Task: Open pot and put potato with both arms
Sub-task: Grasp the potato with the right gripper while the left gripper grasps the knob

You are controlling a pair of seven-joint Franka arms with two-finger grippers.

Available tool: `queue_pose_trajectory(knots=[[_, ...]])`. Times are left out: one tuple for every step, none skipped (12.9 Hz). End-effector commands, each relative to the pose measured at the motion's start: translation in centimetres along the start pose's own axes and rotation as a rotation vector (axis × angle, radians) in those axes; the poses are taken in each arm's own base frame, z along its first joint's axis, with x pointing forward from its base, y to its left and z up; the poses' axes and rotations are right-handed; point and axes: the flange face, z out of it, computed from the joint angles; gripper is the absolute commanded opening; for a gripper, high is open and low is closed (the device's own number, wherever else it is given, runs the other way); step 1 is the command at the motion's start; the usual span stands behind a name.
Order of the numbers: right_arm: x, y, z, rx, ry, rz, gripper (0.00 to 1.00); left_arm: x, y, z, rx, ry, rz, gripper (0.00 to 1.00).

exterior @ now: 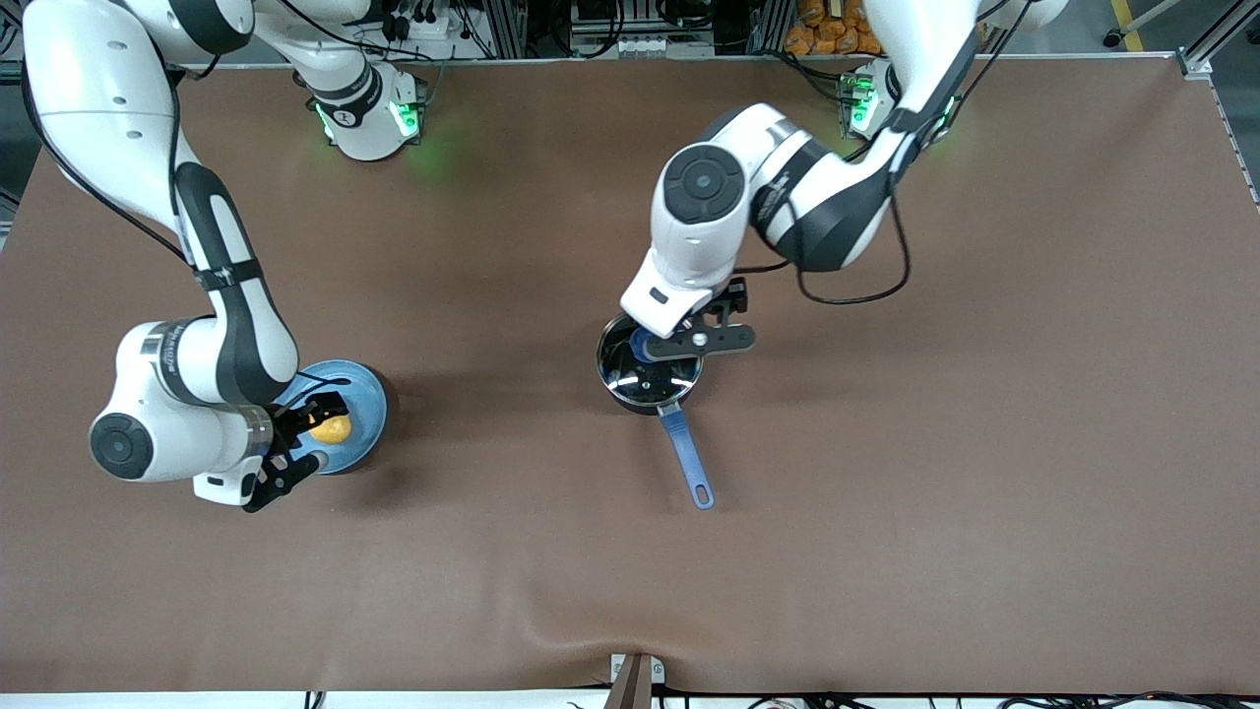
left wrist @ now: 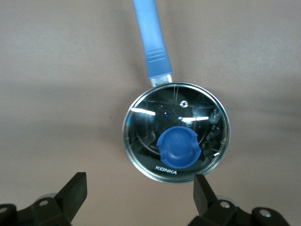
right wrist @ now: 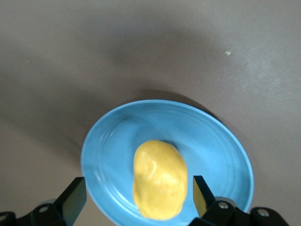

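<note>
Both grippers spread wide over their targets

The left gripper [left wrist: 137, 195] hangs with fingers apart over the lidded pot [exterior: 649, 370] at mid-table, its blue handle [exterior: 686, 455] pointing to the camera-side edge; the right gripper [right wrist: 134, 197] is released, straddling the potato [right wrist: 159, 179] on the blue plate [right wrist: 221, 141] near the right arm's end

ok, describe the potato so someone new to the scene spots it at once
Look toward the right arm's end of the brown table for the light-blue plate. The potato lies on it, under the open right gripper. It is the only yellow, lumpy oval thing; the pot at mid-table is glass-lidded with a blue handle.
</note>
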Motion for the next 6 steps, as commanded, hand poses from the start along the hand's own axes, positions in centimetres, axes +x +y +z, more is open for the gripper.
queue_pose_trajectory(knots=[[-0.8, -0.1, 0.8, -0.020, -0.001, -0.025, 1.00, 1.0, 1.2, 1.6, -0.010, 0.032, 0.003, 1.00], [-0.8, -0.2, 1.2, -0.032, -0.007, -0.032, 1.00, 1.0, 1.3, 2.2, -0.009, 0.029, 0.007, 1.00], [-0.9, -0.1, 1.6, -0.041, -0.009, -0.035, 1.00, 1.1, 1.3, 2.8, -0.004, 0.023, 0.009, 1.00], [-1.0, 0.0, 1.8, -0.052, -0.007, -0.038, 1.00, 1.0, 1.6, 3.4, 0.004, 0.031, 0.021, 1.00], [-1.0, 0.0, 2.2, -0.057, -0.005, -0.038, 1.00, 0.5, 2.3, 3.8, 0.005, 0.039, 0.029, 1.00], [-0.9, 0.0, 2.2, -0.063, 0.002, -0.040, 1.00, 0.5, 2.5, 4.3, 0.001, 0.040, 0.029, 1.00]])
